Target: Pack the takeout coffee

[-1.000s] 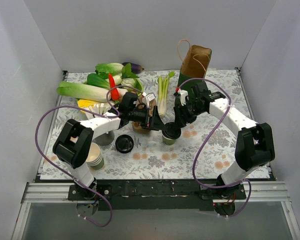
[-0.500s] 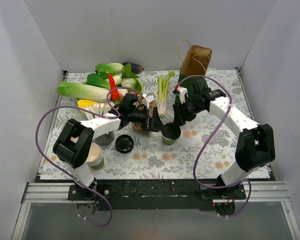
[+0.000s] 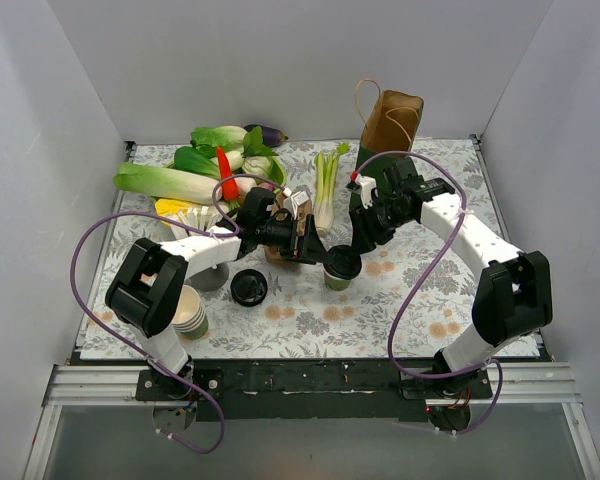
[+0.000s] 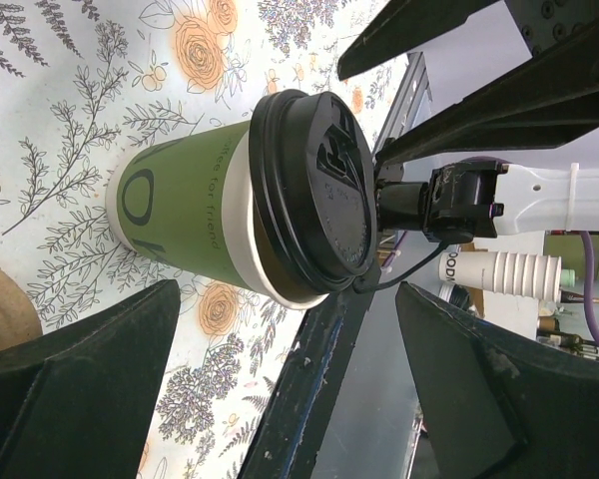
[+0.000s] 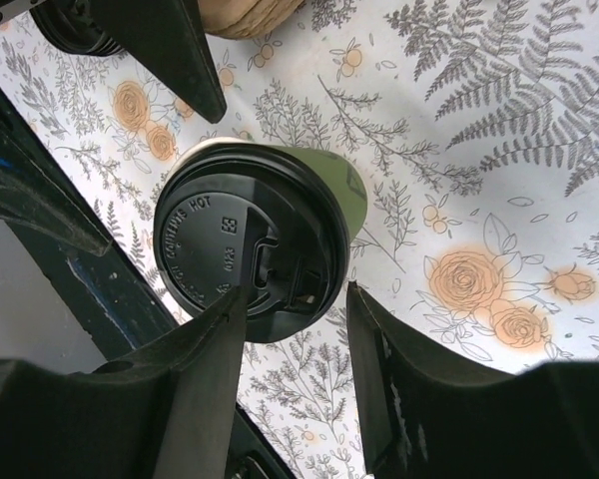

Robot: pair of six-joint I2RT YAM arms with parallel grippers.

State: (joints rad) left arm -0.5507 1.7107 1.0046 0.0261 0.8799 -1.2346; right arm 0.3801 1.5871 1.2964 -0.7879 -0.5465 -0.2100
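1. The takeout coffee (image 3: 338,277) stands upright on the table (image 3: 430,300), about midway between my two arms. Its black lid (image 5: 250,249) is on top.
2. My right hand (image 5: 296,297) hangs just above the lid. Its fingers are apart and straddle the near part of the rim. One finger overlaps the lid's edge in the right wrist view. I cannot tell whether the pads are touching the rim or only hovering over it.
3. My left hand (image 4: 290,289) is spread wide, with one finger on each side of the cup. A gap shows between each finger and the cup wall, so that hand grips nothing.
4. As I judge it, the step in hand is seating the lid properly before the cup goes anywhere.
5. To do that well, I would press straight down along the cup's axis, with the force spread around the rim. A push on one edge could pop the far side up or tip the cup.
6. My left hand could close gently on the green wall, low down, to brace the cup. Squeezing hard would buckle the paper and break the seal.
7. The brown paper bag (image 3: 390,125) stands at the back of the table, well apart from the cup. When the cup is carried there it should stay upright.
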